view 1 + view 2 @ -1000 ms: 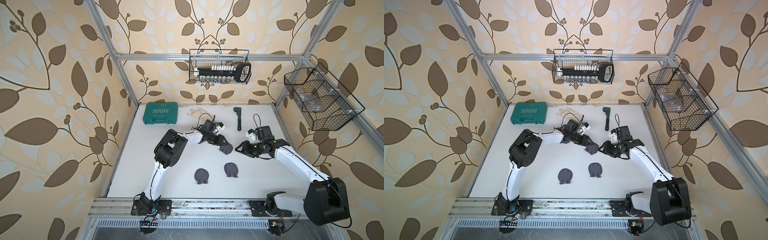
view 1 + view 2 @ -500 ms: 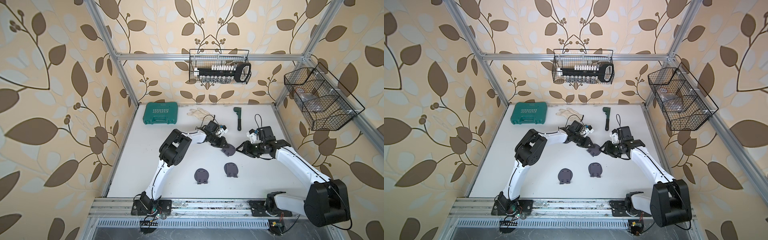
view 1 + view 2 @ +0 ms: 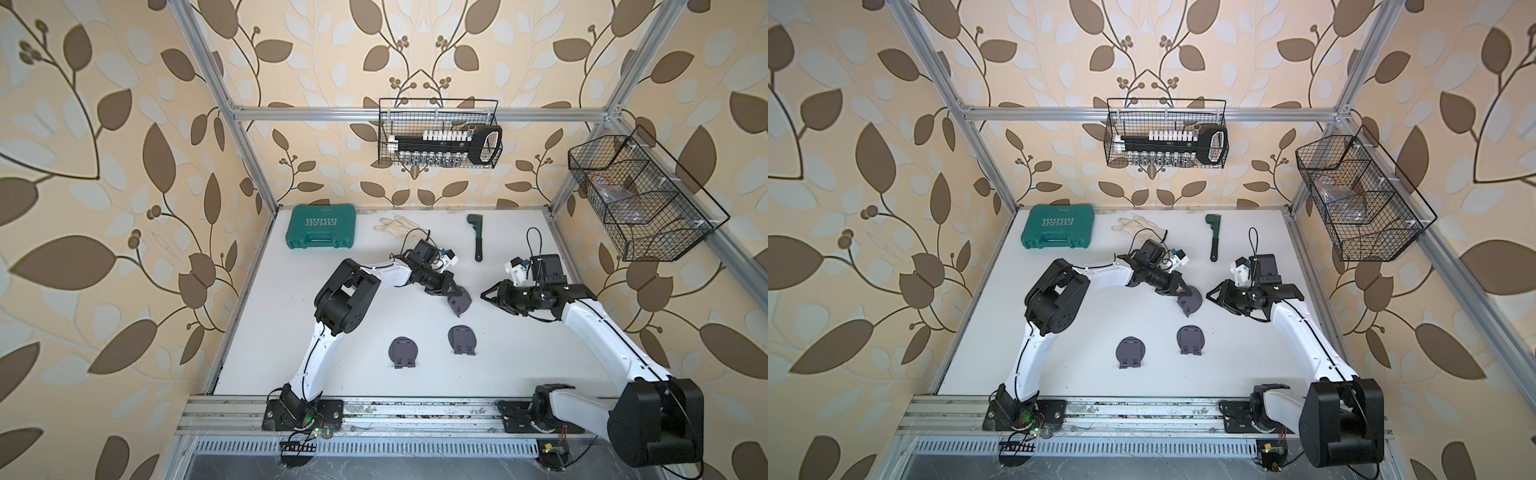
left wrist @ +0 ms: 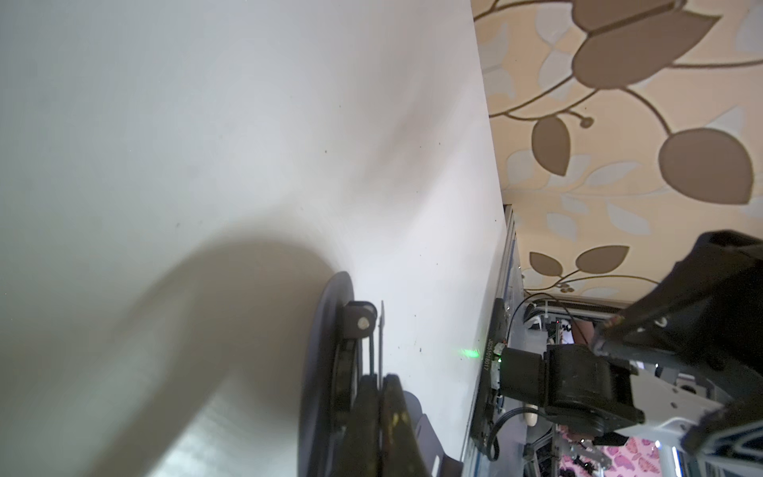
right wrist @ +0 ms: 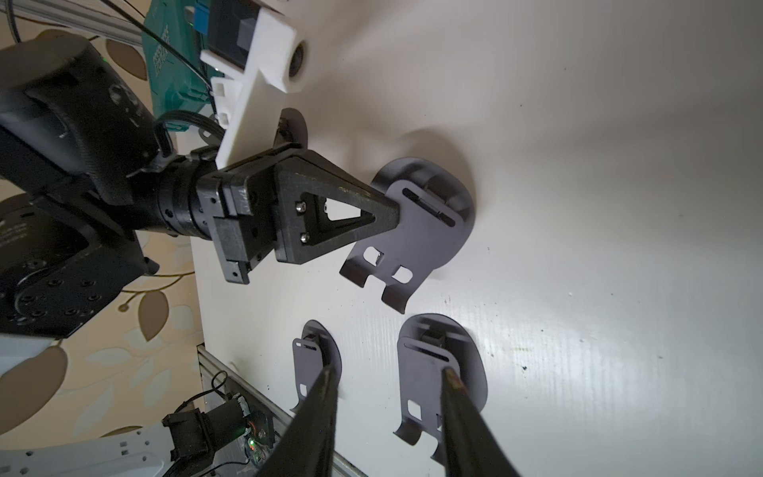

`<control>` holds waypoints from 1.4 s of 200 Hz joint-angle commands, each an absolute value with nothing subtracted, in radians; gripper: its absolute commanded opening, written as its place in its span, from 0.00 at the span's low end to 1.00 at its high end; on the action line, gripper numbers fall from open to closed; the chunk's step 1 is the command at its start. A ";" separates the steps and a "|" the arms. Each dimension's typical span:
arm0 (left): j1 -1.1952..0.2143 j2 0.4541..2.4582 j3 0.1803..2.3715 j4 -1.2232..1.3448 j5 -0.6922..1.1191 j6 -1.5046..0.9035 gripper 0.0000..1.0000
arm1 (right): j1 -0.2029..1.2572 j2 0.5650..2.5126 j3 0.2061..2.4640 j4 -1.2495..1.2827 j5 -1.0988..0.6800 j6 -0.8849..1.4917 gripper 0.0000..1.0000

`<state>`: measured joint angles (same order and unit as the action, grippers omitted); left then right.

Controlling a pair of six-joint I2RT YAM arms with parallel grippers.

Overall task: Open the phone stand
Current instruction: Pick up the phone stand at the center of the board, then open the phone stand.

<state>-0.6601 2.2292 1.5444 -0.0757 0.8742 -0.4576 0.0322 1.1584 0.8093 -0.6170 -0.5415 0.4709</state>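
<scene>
On the white tabletop (image 3: 519, 361), inside a frame lined with leaf wallpaper, the left arm (image 3: 332, 316) and the right arm (image 3: 602, 332) reach in from the near rail and meet near the middle. One wire basket (image 3: 436, 120) hangs on the back wall and a second basket (image 3: 665, 232) on the right wall. A closed green case (image 3: 321, 226) lies in the far left corner. A dark wrench (image 3: 477, 237) lies by the far edge, with a pale glove (image 3: 392, 226) between the two. Two other stands (image 3: 402, 351) (image 3: 462, 338), dark grey and folded flat, lie side by side nearer the rail, well apart from both claws. The stand (image 3: 460, 302) (image 3: 1190, 305) sits near the middle of the tabletop, at the tip of the left claw (image 3: 455, 296) (image 3: 1183, 296). In the right wrist view that claw (image 5: 394, 206) is clamped on a side edge of the stand's (image 5: 421, 231) hooked plate. The plate tilts up from the round base behind it, hooks pointing toward the rail. I cannot tell whether the base rests fully on the tabletop. The left wrist view shows the stand (image 4: 326, 351) edge-on, right against the closed fingers (image 4: 392, 413). The right claw (image 3: 484, 296) (image 3: 1209, 296) is just beside the stand on its right, pointing at it without touching. Its fingers (image 5: 326, 380) are spread, with nothing between them.
</scene>
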 commanded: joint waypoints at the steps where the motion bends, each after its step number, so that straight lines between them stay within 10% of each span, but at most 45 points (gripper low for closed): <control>1: -0.659 2.075 1.548 -0.044 0.849 -0.552 0.00 | 0.026 1.103 0.825 -0.676 -0.585 0.449 0.37; 147: -0.660 1.244 0.878 0.366 0.429 -1.196 0.00 | 0.045 0.818 0.787 -0.298 -1.000 0.877 0.39; 280: -0.660 1.076 0.782 0.384 0.376 -1.212 0.00 | 0.383 0.943 0.705 -0.036 -0.824 0.993 0.33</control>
